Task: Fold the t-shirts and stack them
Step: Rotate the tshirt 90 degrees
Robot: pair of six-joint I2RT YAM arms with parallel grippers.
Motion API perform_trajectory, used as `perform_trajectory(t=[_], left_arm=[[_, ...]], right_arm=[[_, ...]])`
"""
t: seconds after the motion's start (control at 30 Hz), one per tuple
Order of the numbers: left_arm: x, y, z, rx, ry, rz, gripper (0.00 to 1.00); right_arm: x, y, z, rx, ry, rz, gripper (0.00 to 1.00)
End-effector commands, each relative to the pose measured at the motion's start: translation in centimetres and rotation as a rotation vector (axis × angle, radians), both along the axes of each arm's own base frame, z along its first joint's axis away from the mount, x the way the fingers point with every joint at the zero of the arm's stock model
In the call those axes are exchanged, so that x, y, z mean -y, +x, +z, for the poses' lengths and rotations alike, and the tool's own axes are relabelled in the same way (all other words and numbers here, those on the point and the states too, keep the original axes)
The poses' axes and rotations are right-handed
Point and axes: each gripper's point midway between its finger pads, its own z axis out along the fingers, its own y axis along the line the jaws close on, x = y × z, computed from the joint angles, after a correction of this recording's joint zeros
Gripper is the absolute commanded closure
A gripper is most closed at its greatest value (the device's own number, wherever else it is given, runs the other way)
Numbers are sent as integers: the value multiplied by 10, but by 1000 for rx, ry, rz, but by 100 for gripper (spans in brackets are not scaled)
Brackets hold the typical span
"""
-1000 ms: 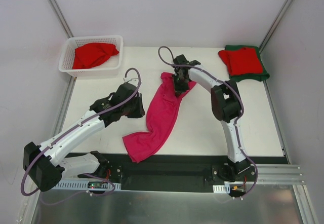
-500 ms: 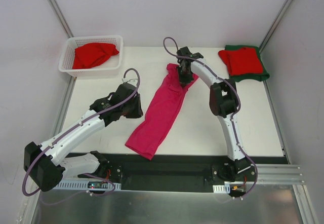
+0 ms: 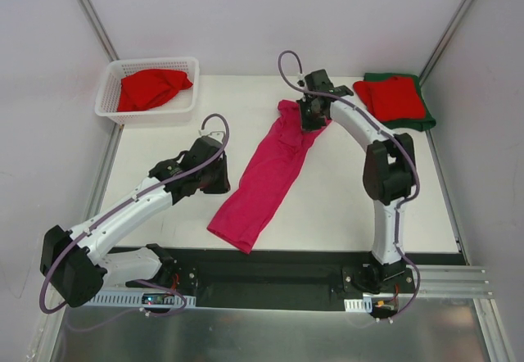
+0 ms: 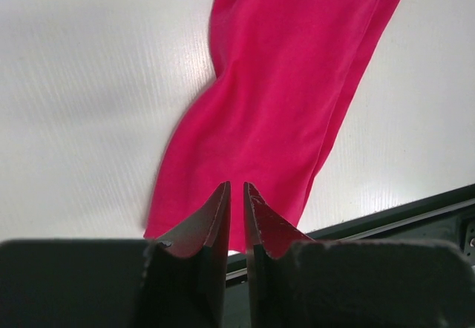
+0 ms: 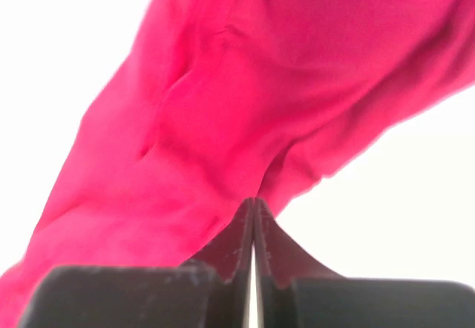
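Pink t-shirt dragged back-right; right end effector grip pt hidden.

Bright, even overhead light leaves only soft shadows on the white table top. The right wrist view is overexposed, that surface blank white and the bright magenta-pink cloth t-shirt blurred; the left shows streaky glare.

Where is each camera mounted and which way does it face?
Top external: overhead, looking down on the table; left arm and right arm show.
Left wrist: on the left arm, facing the pink t-shirt, near end; slightly parted jaws show.
Right wrist: on the right arm, facing its far end; shut jaws show.
All three share the pink t-shirt.
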Motion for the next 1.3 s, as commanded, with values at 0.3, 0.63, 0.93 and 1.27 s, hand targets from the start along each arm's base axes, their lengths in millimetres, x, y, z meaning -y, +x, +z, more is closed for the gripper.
perform_trajectory(t=[0.3, 0.63, 0.93, 1.27], left_arm=[[2, 21, -25, 39, 41, -4, 89], [-3, 51, -58, 31, 76, 34, 94], [-39, 56, -70, 19, 92, 111, 95], [-34, 56, -95, -62, 110, 96, 97]], right_arm=[[16, -39, 40, 60, 32, -72, 99], [34, -6, -7, 11, -21, -243, 99], [76, 11, -2, 48, -170, -332, 99], [86, 27, -23, -8, -251, -353, 99]])
